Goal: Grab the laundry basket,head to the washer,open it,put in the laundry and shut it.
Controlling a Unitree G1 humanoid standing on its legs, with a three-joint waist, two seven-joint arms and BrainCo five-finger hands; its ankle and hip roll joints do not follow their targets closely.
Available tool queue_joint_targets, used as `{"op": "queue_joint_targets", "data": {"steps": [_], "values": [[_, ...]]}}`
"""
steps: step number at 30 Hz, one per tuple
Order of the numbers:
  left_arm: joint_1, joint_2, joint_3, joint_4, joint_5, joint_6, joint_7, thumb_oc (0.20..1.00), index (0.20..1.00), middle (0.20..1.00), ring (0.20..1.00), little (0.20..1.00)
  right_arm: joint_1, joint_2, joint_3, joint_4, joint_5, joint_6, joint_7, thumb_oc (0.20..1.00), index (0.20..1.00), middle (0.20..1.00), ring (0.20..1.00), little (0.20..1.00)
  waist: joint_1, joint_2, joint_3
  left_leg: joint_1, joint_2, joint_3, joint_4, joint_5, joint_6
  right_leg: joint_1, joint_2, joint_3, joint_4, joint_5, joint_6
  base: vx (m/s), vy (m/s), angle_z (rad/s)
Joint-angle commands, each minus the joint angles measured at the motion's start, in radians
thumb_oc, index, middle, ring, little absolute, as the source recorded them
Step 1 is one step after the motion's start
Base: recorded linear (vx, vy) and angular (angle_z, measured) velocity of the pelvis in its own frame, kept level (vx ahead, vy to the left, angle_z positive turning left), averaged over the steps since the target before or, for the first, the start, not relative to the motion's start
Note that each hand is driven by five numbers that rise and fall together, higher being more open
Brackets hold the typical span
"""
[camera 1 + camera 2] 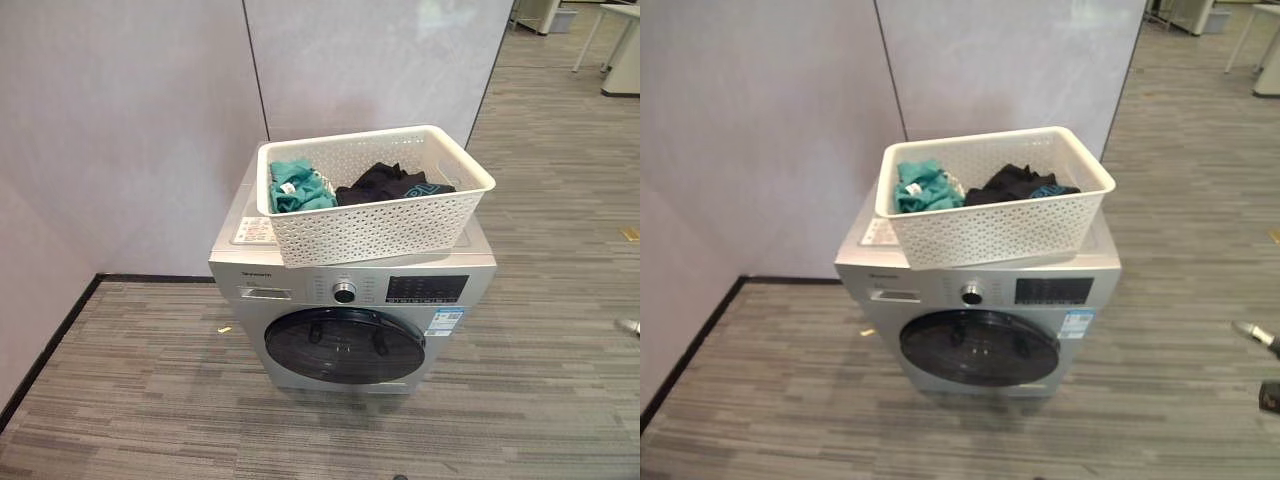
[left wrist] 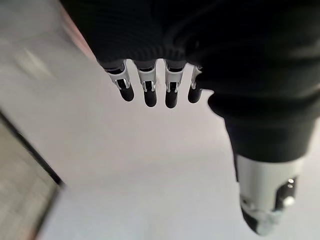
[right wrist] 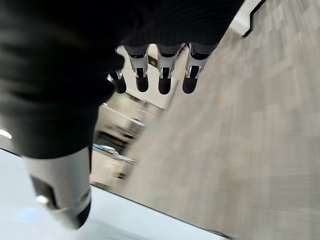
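From head height we look down through both eyes, from a little way off, at the washer [image 1: 350, 300] and laundry basket [image 1: 375, 195]; our wrist cameras look along the left hand [image 2: 150, 75] and right hand [image 3: 160, 65] from very close.

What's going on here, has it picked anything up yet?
Nothing is held yet. The white laundry basket, with teal and dark clothes inside, sits on top of the washer, whose round door is closed. The left hand and right hand are both empty, fingers relaxed, away from the basket.
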Motion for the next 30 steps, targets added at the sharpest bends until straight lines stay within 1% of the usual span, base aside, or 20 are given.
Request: {"op": "queue_joint_targets", "data": {"steps": [1, 3, 5, 6, 8, 9, 10, 11, 12, 13, 14, 16, 17, 19, 20, 21, 22, 24, 28, 30], "values": [[-0.138, 0.033, -0.048, 0.07, -0.018, -0.044, -0.031, 1.0, 1.0, 1.0, 1.0, 1.0, -0.137, -0.04, 0.069, 0.012, -0.032, -0.047, 0.049, 1.0, 1.0, 1.0, 1.0, 1.0, 0.019, -0.01, -0.027, -0.012, -0.007, -0.033, 0.006, -0.013, -0.001, 0.039, -0.045, -0.028, 0.005, -0.066, 0.055, -0.02, -0.008, 0.09], [-0.133, -0.014, -0.054, 0.162, -0.024, -0.032, -0.045, 1.0, 1.0, 1.0, 1.0, 1.0, -0.134, 0.002, 0.111, 0.085, -0.021, -0.044, 0.07, 1.0, 1.0, 1.0, 1.0, 1.0, 0.022, -0.016, -0.022, -0.015, -0.007, -0.036, 0.006, -0.01, -0.002, 0.039, -0.043, -0.031, 0.005, -0.067, 0.053, -0.03, -0.006, 0.06], [-0.128, -0.03, -0.055, 0.178, -0.02, -0.024, -0.05, 1.0, 1.0, 1.0, 1.0, 1.0, -0.129, 0.014, 0.119, 0.1, -0.027, -0.035, 0.076, 1.0, 1.0, 1.0, 1.0, 1.0, 0.023, -0.018, -0.019, -0.017, -0.006, -0.038, 0.006, -0.008, -0.003, 0.039, -0.042, -0.033, 0.005, -0.068, 0.052, -0.02, -0.006, 0.07], [-0.123, -0.066, -0.063, 0.199, -0.019, -0.017, -0.054, 1.0, 1.0, 1.0, 1.0, 1.0, -0.123, 0.045, 0.131, 0.132, -0.019, -0.033, 0.078, 1.0, 1.0, 1.0, 1.0, 1.0, 0.024, -0.02, -0.017, -0.019, -0.006, -0.042, 0.006, -0.006, -0.004, 0.04, -0.041, -0.035, 0.005, -0.069, 0.05, -0.02, 0.0, 0.08], [-0.124, -0.16, -0.112, 0.273, -0.003, 0.001, -0.066, 1.0, 1.0, 1.0, 1.0, 1.0, -0.134, 0.131, 0.163, 0.309, 0.034, -0.021, 0.097, 1.0, 1.0, 1.0, 1.0, 1.0, 0.024, -0.029, -0.009, -0.025, -0.006, -0.052, 0.006, -0.001, -0.004, 0.042, -0.04, -0.041, 0.005, -0.072, 0.046, -0.04, -0.001, 0.07], [-0.118, -0.195, -0.139, 0.292, 0.033, 0.006, -0.066, 1.0, 1.0, 1.0, 1.0, 1.0, -0.146, 0.151, 0.175, 0.397, 0.034, -0.014, 0.095, 1.0, 1.0, 1.0, 1.0, 1.0, 0.024, -0.031, -0.008, -0.028, -0.006, -0.056, 0.006, 0.001, -0.004, 0.043, -0.041, -0.044, 0.005, -0.072, 0.045, -0.03, 0.0, 0.07], [-0.118, -0.196, -0.138, 0.292, 0.034, 0.006, -0.065, 1.0, 1.0, 1.0, 1.0, 1.0, -0.15, 0.15, 0.177, 0.402, 0.035, -0.017, 0.097, 1.0, 1.0, 1.0, 1.0, 1.0, 0.022, -0.031, -0.008, -0.028, -0.006, -0.057, 0.006, 0.001, -0.004, 0.044, -0.04, -0.045, 0.005, -0.073, 0.045, -0.03, -0.001, 0.11], [-0.137, -0.241, -0.193, 0.348, 0.094, 0.019, -0.063, 1.0, 1.0, 1.0, 1.0, 1.0, -0.201, 0.177, 0.205, 0.557, 0.024, 0.001, 0.085, 1.0, 1.0, 1.0, 1.0, 1.0, 0.028, -0.034, -0.007, -0.03, -0.007, -0.061, 0.006, 0.002, -0.003, 0.046, -0.041, -0.052, 0.005, -0.072, 0.043, -0.02, -0.001, 0.18], [-0.149, -0.274, -0.217, 0.39, 0.119, 0.03, -0.062, 1.0, 1.0, 1.0, 1.0, 1.0, -0.239, 0.191, 0.238, 0.622, -0.011, 0.009, 0.069, 1.0, 1.0, 1.0, 1.0, 1.0, 0.033, -0.034, -0.008, -0.031, -0.008, -0.063, 0.006, 0.002, -0.002, 0.047, -0.043, -0.056, 0.005, -0.071, 0.042, -0.02, -0.001, 0.25], [-0.15, -0.275, -0.216, 0.391, 0.12, 0.029, -0.062, 1.0, 1.0, 1.0, 1.0, 1.0, -0.243, 0.19, 0.24, 0.626, -0.011, 0.008, 0.069, 1.0, 1.0, 1.0, 1.0, 1.0, 0.032, -0.033, -0.006, -0.031, -0.008, -0.064, 0.006, 0.002, -0.002, 0.047, -0.043, -0.057, 0.005, -0.071, 0.042, -0.01, 0.009, 0.2], [-0.156, -0.335, -0.254, 0.46, 0.166, 0.045, -0.064, 1.0, 1.0, 1.0, 1.0, 1.0, -0.279, 0.234, 0.292, 0.697, -0.044, 0.025, 0.073, 1.0, 1.0, 1.0, 1.0, 1.0, 0.036, -0.032, -0.007, -0.032, -0.009, -0.066, 0.006, 0.002, 0.001, 0.046, -0.044, -0.062, 0.005, -0.07, 0.04, -0.01, 0.009, 0.12], [-0.159, -0.348, -0.259, 0.483, 0.178, 0.045, -0.062, 1.0, 1.0, 1.0, 1.0, 1.0, -0.291, 0.247, 0.3, 0.702, -0.046, 0.027, 0.073, 1.0, 1.0, 1.0, 1.0, 1.0, 0.036, -0.031, -0.007, -0.031, -0.01, -0.065, 0.006, 0.001, 0.001, 0.046, -0.043, -0.062, 0.005, -0.07, 0.039, 0.0, 0.0, 0.0], [-0.157, -0.394, -0.279, 0.564, 0.22, 0.061, -0.065, 1.0, 1.0, 1.0, 1.0, 1.0, -0.322, 0.285, 0.317, 0.702, -0.042, 0.023, 0.058, 1.0, 1.0, 1.0, 1.0, 1.0, 0.034, -0.031, -0.009, -0.031, -0.011, -0.058, 0.006, 0.0, 0.003, 0.044, -0.043, -0.058, 0.005, -0.069, 0.038, 0.0, 0.0, 0.0], [-0.156, -0.408, -0.286, 0.583, 0.224, 0.069, -0.071, 1.0, 1.0, 1.0, 1.0, 1.0, -0.334, 0.296, 0.327, 0.693, -0.044, 0.022, 0.053, 1.0, 1.0, 1.0, 1.0, 1.0, 0.033, -0.032, -0.008, -0.03, -0.011, -0.056, 0.006, -0.001, 0.003, 0.042, -0.042, -0.056, 0.005, -0.069, 0.038, 0.0, -0.004, -0.07], [-0.141, -0.443, -0.274, 0.653, 0.217, 0.096, -0.092, 1.0, 1.0, 1.0, 1.0, 1.0, -0.359, 0.318, 0.36, 0.663, -0.069, 0.017, 0.044, 1.0, 1.0, 1.0, 1.0, 1.0, 0.033, -0.034, -0.007, -0.03, -0.011, -0.053, 0.006, -0.001, 0.005, 0.04, -0.043, -0.052, 0.005, -0.069, 0.036, 0.0, -0.003, -0.04], [-0.142, -0.443, -0.273, 0.654, 0.217, 0.095, -0.092, 1.0, 1.0, 1.0, 1.0, 1.0, -0.36, 0.319, 0.361, 0.663, -0.069, 0.017, 0.043, 1.0, 1.0, 1.0, 1.0, 1.0, 0.032, -0.034, -0.006, -0.03, -0.011, -0.053, 0.006, -0.001, 0.005, 0.04, -0.042, -0.052, 0.005, -0.069, 0.036, 0.0, 0.0, 0.0], [-0.127, -0.462, -0.279, 0.705, 0.241, 0.121, -0.11, 1.0, 1.0, 1.0, 1.0, 1.0, -0.394, 0.324, 0.409, 0.634, -0.12, 0.02, 0.03, 1.0, 1.0, 1.0, 1.0, 1.0, 0.031, -0.035, -0.005, -0.031, -0.012, -0.048, 0.006, -0.001, 0.006, 0.037, -0.042, -0.046, 0.005, -0.067, 0.035, 0.0, 0.0, 0.0], [-0.108, -0.48, -0.299, 0.726, 0.314, 0.132, -0.111, 1.0, 1.0, 1.0, 1.0, 1.0, -0.418, 0.328, 0.455, 0.589, -0.173, 0.022, 0.023, 1.0, 1.0, 1.0, 1.0, 1.0, 0.033, -0.037, -0.004, -0.033, -0.013, -0.045, 0.006, 0.0, 0.007, 0.033, -0.042, -0.044, 0.005, -0.065, 0.035, 0.0, -0.002, -0.03], [-0.072, -0.52, -0.321, 0.727, 0.361, 0.139, -0.101, 1.0, 1.0, 1.0, 1.0, 1.0, -0.446, 0.337, 0.526, 0.491, -0.237, 0.018, 0.015, 1.0, 1.0, 1.0, 1.0, 1.0, 0.043, -0.041, 0.001, -0.04, -0.015, -0.042, 0.006, 0.003, 0.011, 0.022, -0.044, -0.042, 0.005, -0.06, 0.036, 0.0, 0.0, 0.03], [-0.069, -0.533, -0.344, 0.716, 0.375, 0.136, -0.098, 1.0, 1.0, 1.0, 1.0, 1.0, -0.455, 0.343, 0.542, 0.482, -0.244, 0.016, 0.011, 1.0, 1.0, 1.0, 1.0, 1.0, 0.049, -0.044, 0.002, -0.045, -0.017, -0.048, 0.006, 0.005, 0.013, 0.02, -0.044, -0.044, 0.005, -0.06, 0.035, 0.0, 0.0, 0.0]]}}
